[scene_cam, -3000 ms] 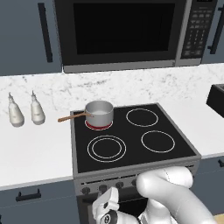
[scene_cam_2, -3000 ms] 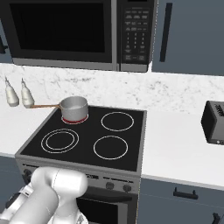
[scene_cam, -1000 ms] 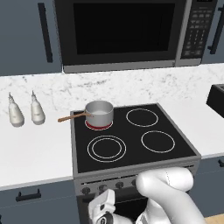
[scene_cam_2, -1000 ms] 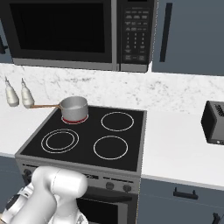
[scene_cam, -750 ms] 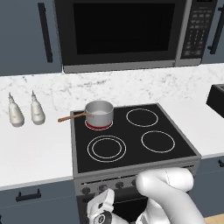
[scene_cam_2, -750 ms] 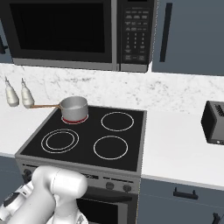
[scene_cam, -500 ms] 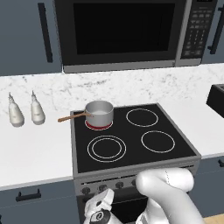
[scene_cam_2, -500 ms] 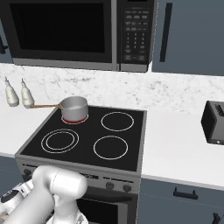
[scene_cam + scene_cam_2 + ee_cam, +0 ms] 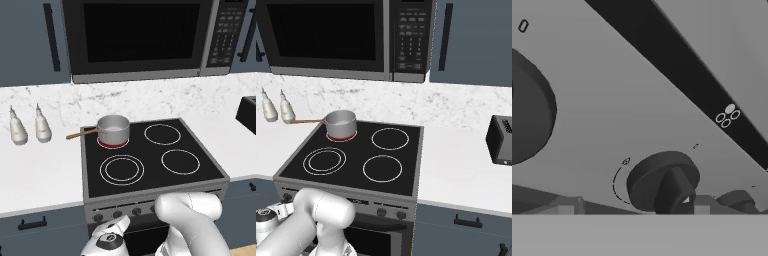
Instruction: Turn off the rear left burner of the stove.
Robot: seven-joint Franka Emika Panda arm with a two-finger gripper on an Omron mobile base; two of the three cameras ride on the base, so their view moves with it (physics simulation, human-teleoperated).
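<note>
Where the arm bends low before the stove, the gripper is pressed close to the grey front panel near its left end, and its fingers are cut off or hidden behind the hand, so I cannot tell whether they stand apart or together. In the hand view a dark knob sits very near the camera with a faint dial arc on its left; a second, larger-looking knob is cut off at the left edge, and another pokes up at the lower right. The small burner diagram above the knob is too tiny to read with certainty. On the cooktop, the rear left burner glows red, mostly covered by a steel saucepan whose wooden handle points left. The microwave hangs above, two shakers stand on the counter to the left, and a toaster sits at the right, partly cropped.
</note>
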